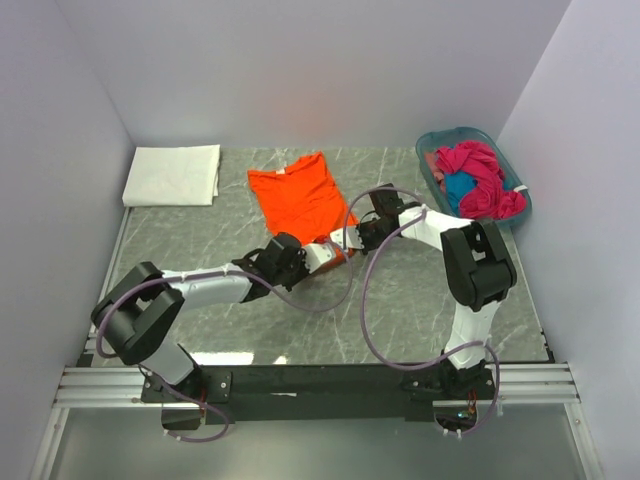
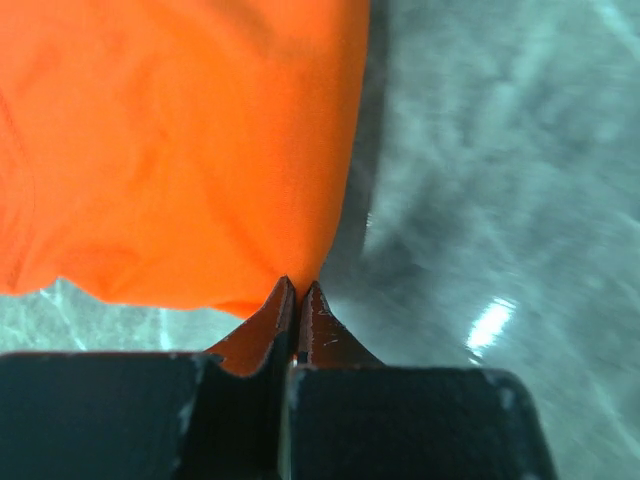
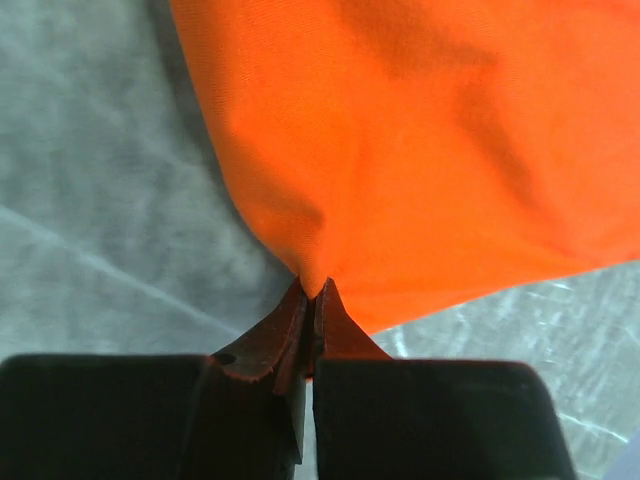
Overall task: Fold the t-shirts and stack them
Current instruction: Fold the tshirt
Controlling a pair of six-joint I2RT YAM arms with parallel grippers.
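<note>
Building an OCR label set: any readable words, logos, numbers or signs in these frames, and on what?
None: no readable text in any view.
The orange t-shirt, the folded white shirt, the teal basket and the marbled table show no readable print, label or number.

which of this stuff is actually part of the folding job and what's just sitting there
Job: orange shirt, pinched by left hand and right hand; folded white shirt; magenta shirt and blue shirt in the basket.
Just there: basket; table.
</note>
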